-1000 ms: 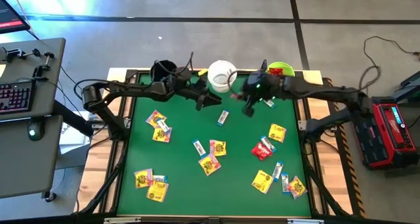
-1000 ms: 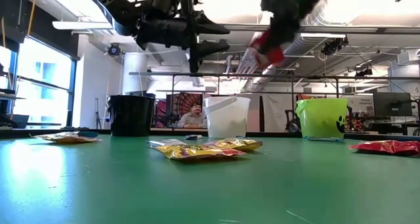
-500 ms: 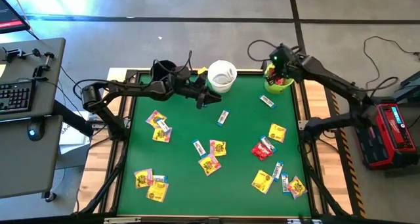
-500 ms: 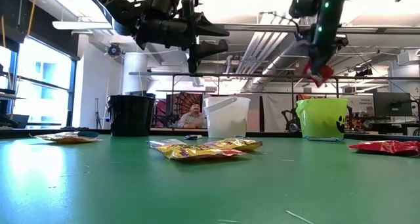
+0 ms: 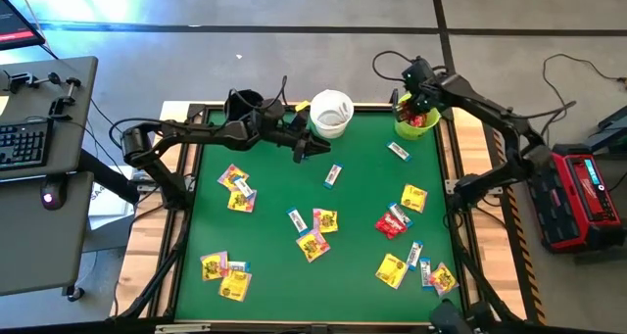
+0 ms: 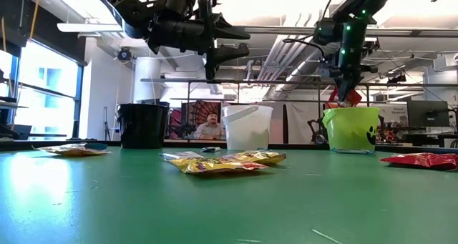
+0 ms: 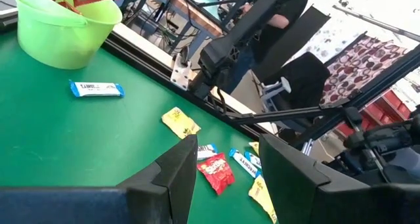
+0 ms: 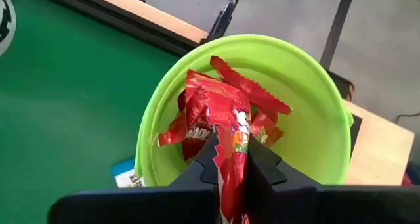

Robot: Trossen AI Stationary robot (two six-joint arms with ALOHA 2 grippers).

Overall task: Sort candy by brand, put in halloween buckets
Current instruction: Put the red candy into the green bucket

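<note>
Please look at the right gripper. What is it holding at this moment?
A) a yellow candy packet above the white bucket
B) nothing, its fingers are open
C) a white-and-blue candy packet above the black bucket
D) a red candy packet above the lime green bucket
D: the right gripper is shut on a red candy packet, directly over the lime green bucket, which already holds red packets.
</note>
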